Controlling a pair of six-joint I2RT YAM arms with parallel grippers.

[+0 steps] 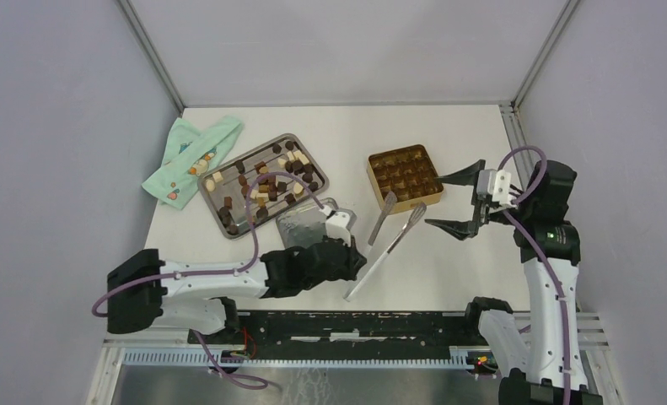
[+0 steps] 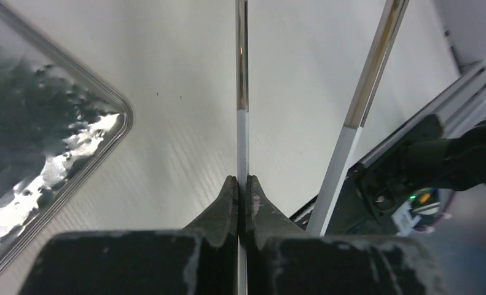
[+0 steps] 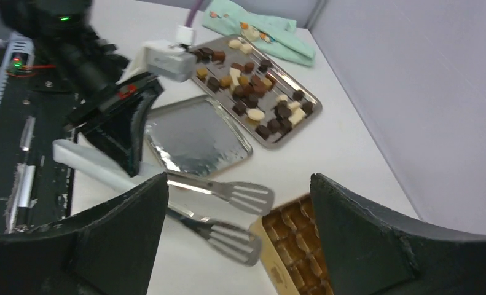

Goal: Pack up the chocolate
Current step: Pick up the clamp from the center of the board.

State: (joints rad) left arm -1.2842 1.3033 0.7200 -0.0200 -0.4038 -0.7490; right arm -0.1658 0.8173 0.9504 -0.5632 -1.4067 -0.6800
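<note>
Chocolate [image 1: 266,181]: many small dark brown, lighter brown and cream-white cubes, loose in a rectangular stainless steel tray [image 1: 216,212] at the left rear of the white table [image 1: 448,270]. The pieces lie scattered rather than in rows.

A pale green patterned cloth [image 1: 186,160] lies crumpled just beyond the tray's far left corner. A smaller silver tray with a hammered surface [image 1: 300,226] sits just in front of the chocolate tray, partly under the left arm.

Square gold tin [image 1: 372,173]: lid off, brown grid of compartments inside, right of centre. Cannot tell whether the cells hold pieces.

Steel tongs with white-sleeved arms [image 1: 383,253] are held over the table between the hammered tray and the tin. Their slotted heads are by the tin's near left corner; contact with the tin is not clear.

Left gripper [image 1: 359,268]: low over the table, clenched on one arm of the tongs. In the left wrist view the fingers [image 2: 228,203] pinch the thin white strip edge-on, and the second arm runs free to the right.

Right gripper [image 1: 438,201]: released, jaws spread wide with nothing between them, just right of the tin. In the right wrist view the tong heads and the tin's corner appear below the gap.
</note>
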